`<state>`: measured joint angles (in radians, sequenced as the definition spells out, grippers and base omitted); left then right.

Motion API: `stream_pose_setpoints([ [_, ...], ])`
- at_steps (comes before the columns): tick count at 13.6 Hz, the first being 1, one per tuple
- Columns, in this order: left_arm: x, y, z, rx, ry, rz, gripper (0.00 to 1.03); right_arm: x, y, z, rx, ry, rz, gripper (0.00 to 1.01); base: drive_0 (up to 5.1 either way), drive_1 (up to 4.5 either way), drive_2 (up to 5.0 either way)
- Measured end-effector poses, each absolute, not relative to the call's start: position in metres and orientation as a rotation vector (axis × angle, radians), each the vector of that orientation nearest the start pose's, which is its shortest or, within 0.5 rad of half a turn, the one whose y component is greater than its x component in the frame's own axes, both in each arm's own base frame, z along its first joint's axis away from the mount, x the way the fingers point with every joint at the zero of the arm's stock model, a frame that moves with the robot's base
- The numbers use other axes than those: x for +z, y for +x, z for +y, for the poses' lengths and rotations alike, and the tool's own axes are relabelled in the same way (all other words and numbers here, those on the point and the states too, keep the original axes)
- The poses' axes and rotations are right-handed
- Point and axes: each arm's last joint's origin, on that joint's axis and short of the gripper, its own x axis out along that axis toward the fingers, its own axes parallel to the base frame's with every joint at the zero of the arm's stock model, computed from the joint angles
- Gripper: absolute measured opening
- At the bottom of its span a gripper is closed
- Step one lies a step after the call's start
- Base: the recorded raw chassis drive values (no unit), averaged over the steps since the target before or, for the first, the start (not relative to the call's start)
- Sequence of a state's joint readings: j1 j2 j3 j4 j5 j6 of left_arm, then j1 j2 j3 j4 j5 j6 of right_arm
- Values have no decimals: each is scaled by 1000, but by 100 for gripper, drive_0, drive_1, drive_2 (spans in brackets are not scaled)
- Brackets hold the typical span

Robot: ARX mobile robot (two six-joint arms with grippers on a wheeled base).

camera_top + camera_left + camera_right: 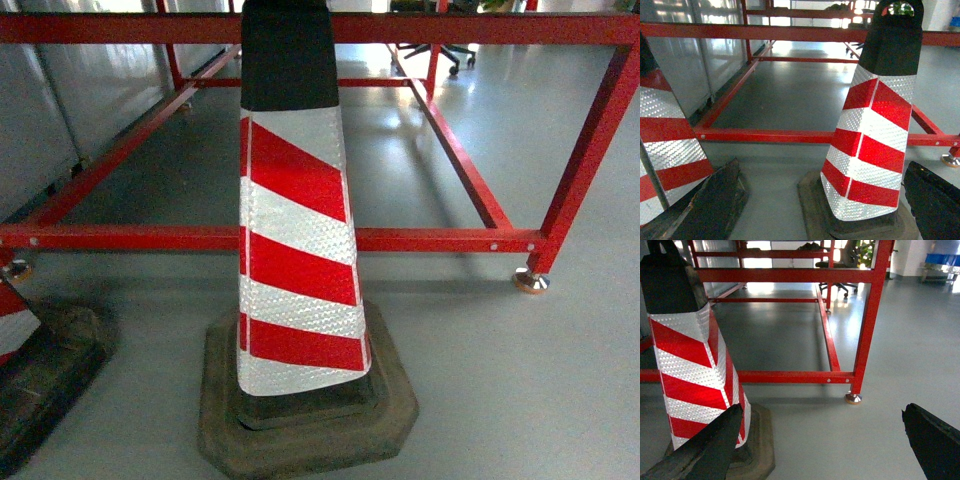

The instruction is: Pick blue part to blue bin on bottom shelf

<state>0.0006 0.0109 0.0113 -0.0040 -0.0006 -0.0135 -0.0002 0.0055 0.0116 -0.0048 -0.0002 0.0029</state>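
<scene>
The blue part, the blue bin and the bottom shelf are out of view in all three views. In the left wrist view my left gripper (821, 172) is open, its dark fingers (715, 205) spread wide, with a striped cone in view between them but nothing held. My right gripper (821, 412) is open too, its fingers (935, 440) far apart and holding nothing. Neither gripper shows in the head view.
A red-and-white striped traffic cone (295, 250) on a dark rubber base stands right in front. A second cone (665, 145) stands to the left. Behind them runs a low red steel frame (430, 240) with a footed leg (531, 281). Something blue (942, 258) lies far off right.
</scene>
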Motion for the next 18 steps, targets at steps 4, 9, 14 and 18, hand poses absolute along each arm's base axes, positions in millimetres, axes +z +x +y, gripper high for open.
stream_pose_setpoints([
  [4, 166, 98, 0, 1, -14, 4, 98, 167, 97, 0, 0, 3, -1, 98, 0, 0, 0],
  [9, 166, 98, 0, 1, -14, 4, 98, 167, 97, 0, 0, 3, -1, 98, 0, 0, 0],
  [14, 166, 98, 0, 1, -14, 4, 98, 167, 97, 0, 0, 3, -1, 98, 0, 0, 0],
  [18, 166, 98, 0, 1, -14, 4, 98, 167, 97, 0, 0, 3, -1, 98, 0, 0, 0],
])
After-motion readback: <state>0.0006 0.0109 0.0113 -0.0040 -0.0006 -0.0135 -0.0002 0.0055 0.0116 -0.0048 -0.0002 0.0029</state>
